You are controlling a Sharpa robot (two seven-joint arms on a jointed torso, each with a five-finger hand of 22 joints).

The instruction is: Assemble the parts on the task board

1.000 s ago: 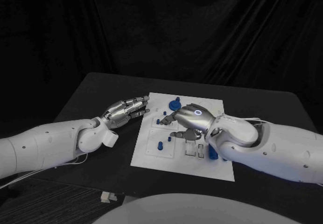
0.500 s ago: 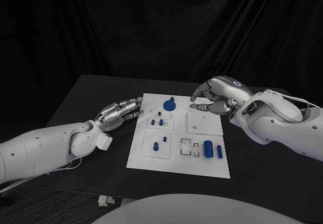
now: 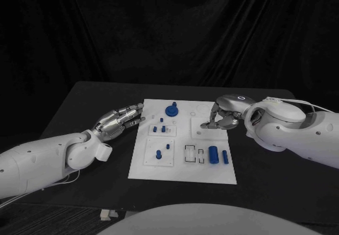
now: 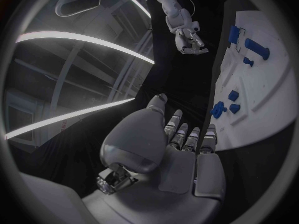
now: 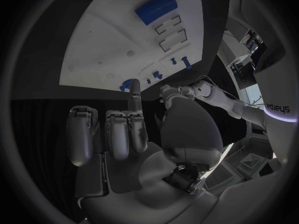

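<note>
The task board lies flat in the middle of the black tabletop, with the blue parts spread over it: a round knobbed piece at the far edge, small pegs beside it, two pegs in the near left panel, and a thick cylinder with a thinner rod at the near right. The left robot hand hovers just off the board's left edge, fingers stretched out and close together, holding nothing. The right robot hand sits at the board's far right edge with fingers curled downward; whether they pinch anything I cannot tell. The parts look like small, rigid, light plastic with smooth sides, so they would likely slip or roll under a loose grip. The cylinder is probably best taken across its middle between thumb and fingertip, the pegs by their tops
</note>
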